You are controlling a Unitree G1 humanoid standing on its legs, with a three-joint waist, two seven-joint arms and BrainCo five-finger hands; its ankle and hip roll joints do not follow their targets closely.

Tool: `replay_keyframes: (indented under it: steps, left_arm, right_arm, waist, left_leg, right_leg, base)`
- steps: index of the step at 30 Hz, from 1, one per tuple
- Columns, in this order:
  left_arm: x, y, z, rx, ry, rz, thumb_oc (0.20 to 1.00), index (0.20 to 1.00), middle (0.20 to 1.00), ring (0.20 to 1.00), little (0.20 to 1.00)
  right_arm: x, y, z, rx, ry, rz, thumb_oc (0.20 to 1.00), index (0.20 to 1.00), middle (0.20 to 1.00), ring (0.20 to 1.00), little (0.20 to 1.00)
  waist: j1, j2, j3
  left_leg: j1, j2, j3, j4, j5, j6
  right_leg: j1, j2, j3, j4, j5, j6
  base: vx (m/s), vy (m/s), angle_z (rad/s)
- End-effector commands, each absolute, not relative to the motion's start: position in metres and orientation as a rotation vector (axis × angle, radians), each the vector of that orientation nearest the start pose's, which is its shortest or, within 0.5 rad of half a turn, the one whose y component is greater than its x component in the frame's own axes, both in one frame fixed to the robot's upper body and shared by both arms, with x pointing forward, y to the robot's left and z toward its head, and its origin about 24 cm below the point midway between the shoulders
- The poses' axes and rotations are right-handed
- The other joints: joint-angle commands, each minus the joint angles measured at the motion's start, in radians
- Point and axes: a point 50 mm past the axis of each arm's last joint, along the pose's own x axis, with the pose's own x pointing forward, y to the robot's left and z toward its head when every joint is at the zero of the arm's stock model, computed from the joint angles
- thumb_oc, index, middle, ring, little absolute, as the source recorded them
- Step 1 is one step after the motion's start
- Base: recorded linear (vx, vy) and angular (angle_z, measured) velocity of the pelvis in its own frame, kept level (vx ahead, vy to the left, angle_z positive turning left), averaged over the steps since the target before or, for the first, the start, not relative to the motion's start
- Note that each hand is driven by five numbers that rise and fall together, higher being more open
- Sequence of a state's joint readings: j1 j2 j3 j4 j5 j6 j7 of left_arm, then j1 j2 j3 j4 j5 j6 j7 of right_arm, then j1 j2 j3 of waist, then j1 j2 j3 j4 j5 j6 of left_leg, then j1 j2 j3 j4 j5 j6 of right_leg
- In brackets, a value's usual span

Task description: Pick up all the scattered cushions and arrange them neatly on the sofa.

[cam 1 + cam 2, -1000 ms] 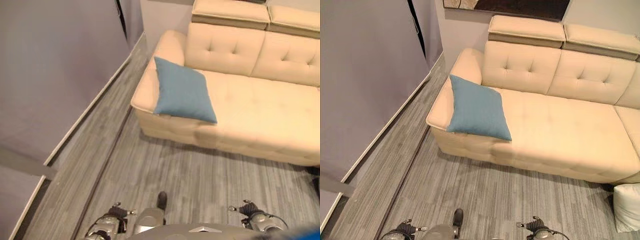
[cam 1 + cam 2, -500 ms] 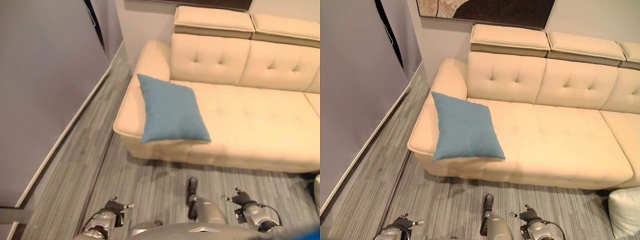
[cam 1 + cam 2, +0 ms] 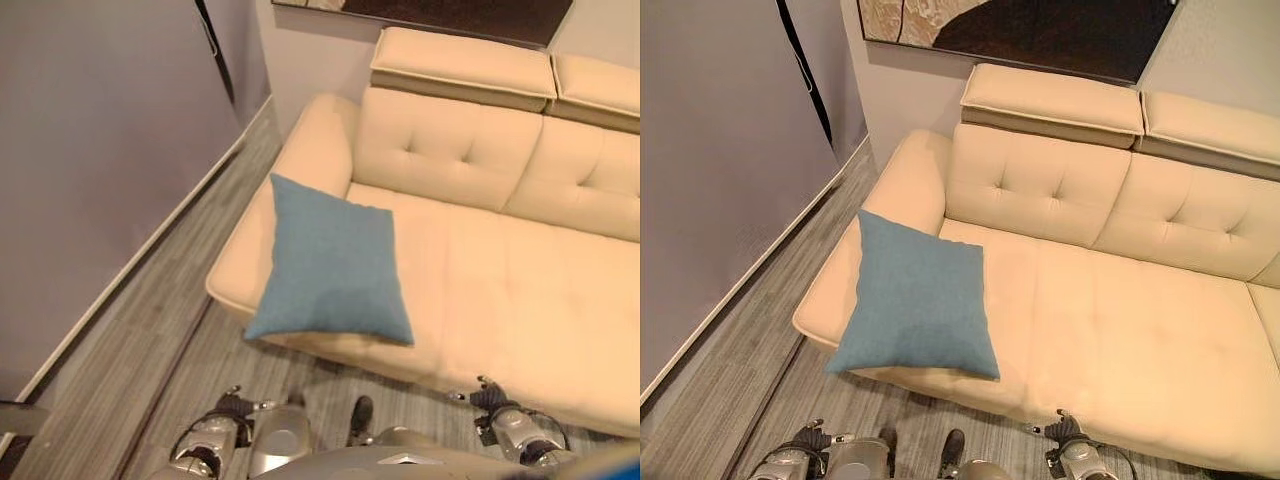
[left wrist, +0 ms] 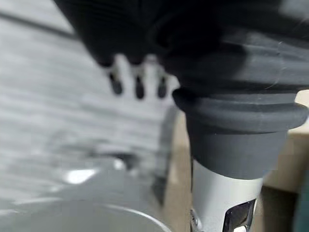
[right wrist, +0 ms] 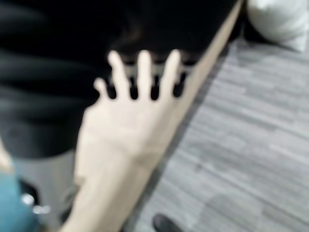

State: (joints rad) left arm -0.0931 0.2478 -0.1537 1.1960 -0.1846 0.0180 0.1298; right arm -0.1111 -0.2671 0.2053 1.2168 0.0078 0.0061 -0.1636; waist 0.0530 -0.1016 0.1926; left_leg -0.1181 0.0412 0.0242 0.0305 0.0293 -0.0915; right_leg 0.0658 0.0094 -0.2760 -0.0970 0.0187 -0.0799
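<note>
A blue cushion (image 3: 333, 262) lies flat on the left end of the cream sofa (image 3: 1120, 330), beside the armrest, with its near corners hanging over the seat's front edge. A white cushion (image 5: 279, 21) lies on the grey floor by the sofa's base, shown in the right wrist view. My left hand (image 4: 139, 87) hangs over the floor with straight fingers and holds nothing. My right hand (image 5: 155, 91) also hangs with straight fingers, close to the sofa's lower front edge, and is empty.
A lilac wall (image 3: 90, 150) with a pale baseboard runs along the left, leaving a strip of grey plank floor (image 3: 130, 370) beside the sofa's armrest. A dark painting (image 3: 1040, 30) hangs above the sofa's back.
The camera has moved closer to the sofa, so the blue cushion looks larger and nearer. The cushion itself has not shifted on the seat.
</note>
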Motion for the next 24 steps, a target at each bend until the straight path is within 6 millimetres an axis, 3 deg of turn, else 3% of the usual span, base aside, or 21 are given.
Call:
replay_keyframes:
  steps: [1, 7, 10, 14, 19, 23, 24]
  left_arm:
    - [0.132, 0.241, -0.148, 0.257, 1.105, 0.235, 1.0, 1.0, 1.0, 1.0, 1.0]
    - [0.125, 0.258, -0.145, 0.261, 1.116, 0.295, 1.0, 1.0, 1.0, 1.0, 1.0]
    - [0.123, 0.263, -0.144, 0.278, 1.121, 0.308, 1.0, 1.0, 1.0, 1.0, 1.0]
    - [0.12, 0.27, -0.143, 0.312, 1.136, 0.327, 1.0, 1.0, 1.0, 1.0, 1.0]
    - [0.121, 0.28, -0.139, 0.301, 1.102, 0.398, 1.0, 1.0, 1.0, 1.0, 1.0]
    - [0.133, 0.288, -0.13, 0.278, 1.034, 0.462, 1.0, 1.0, 1.0, 1.0, 1.0]
    - [0.146, 0.29, -0.122, 0.25, 0.96, 0.504, 1.0, 1.0, 1.0, 1.0, 1.0]
  right_arm:
    - [0.143, -0.258, -0.138, -0.475, 1.061, -0.181, 1.0, 1.0, 1.0, 1.0, 1.0]
    - [0.16, -0.251, -0.133, -0.467, 0.998, -0.176, 1.0, 1.0, 1.0, 1.0, 1.0]
    - [0.16, -0.251, -0.133, -0.466, 1.001, -0.178, 1.0, 1.0, 1.0, 1.0, 1.0]
    - [0.159, -0.255, -0.133, -0.472, 1.012, -0.193, 1.0, 1.0, 1.0, 1.0, 1.0]
    - [0.158, -0.265, -0.13, -0.481, 0.998, -0.231, 1.0, 1.0, 1.0, 1.0, 1.0]
    - [0.158, -0.274, -0.125, -0.475, 0.981, -0.276, 1.0, 1.0, 1.0, 1.0, 1.0]
    - [0.156, -0.28, -0.124, -0.472, 0.98, -0.31, 1.0, 1.0, 1.0, 1.0, 1.0]
  waist:
    - [0.023, 0.025, 0.004]
    - [0.048, 0.042, -0.011]
    - [0.046, 0.041, -0.014]
    - [0.042, 0.038, -0.016]
    - [0.039, 0.031, -0.034]
    - [0.038, 0.031, -0.04]
    - [0.039, 0.03, -0.044]
  left_leg:
    - [0.05, -0.053, -0.024, 0.089, -0.004, 0.056]
    - [0.118, -0.082, -0.006, 0.022, -0.038, 0.112]
    - [0.128, -0.087, -0.021, 0.012, -0.04, 0.117]
    - [0.149, -0.089, -0.027, -0.009, -0.047, 0.115]
    - [0.182, -0.076, -0.035, -0.056, -0.028, 0.099]
    - [0.196, -0.068, -0.049, -0.084, -0.016, 0.088]
    - [0.203, -0.063, -0.054, -0.101, -0.011, 0.082]
  right_leg:
    - [-0.03, -0.098, 0.106, 0.136, 0.022, 0.138]
    - [-0.066, -0.136, 0.11, 0.236, 0.042, 0.177]
    - [-0.084, -0.123, 0.147, 0.245, 0.048, 0.18]
    - [-0.111, -0.116, 0.149, 0.169, 0.067, 0.18]
    - [-0.048, -0.113, 0.135, 0.104, 0.062, 0.179]
    - [-0.018, -0.107, 0.113, 0.078, 0.054, 0.174]
    - [-0.004, -0.103, 0.097, 0.059, 0.05, 0.173]
  base:
    - [0.15, 0.234, -0.15]
    - [0.09, 0.169, -0.26]
    - [0.07, 0.054, -0.11]
    - [0.06, -0.017, 0.09]
    - [0.07, -0.059, 0.31]
    - [0.06, -0.081, 0.18]
    - [0.05, -0.077, 0.3]
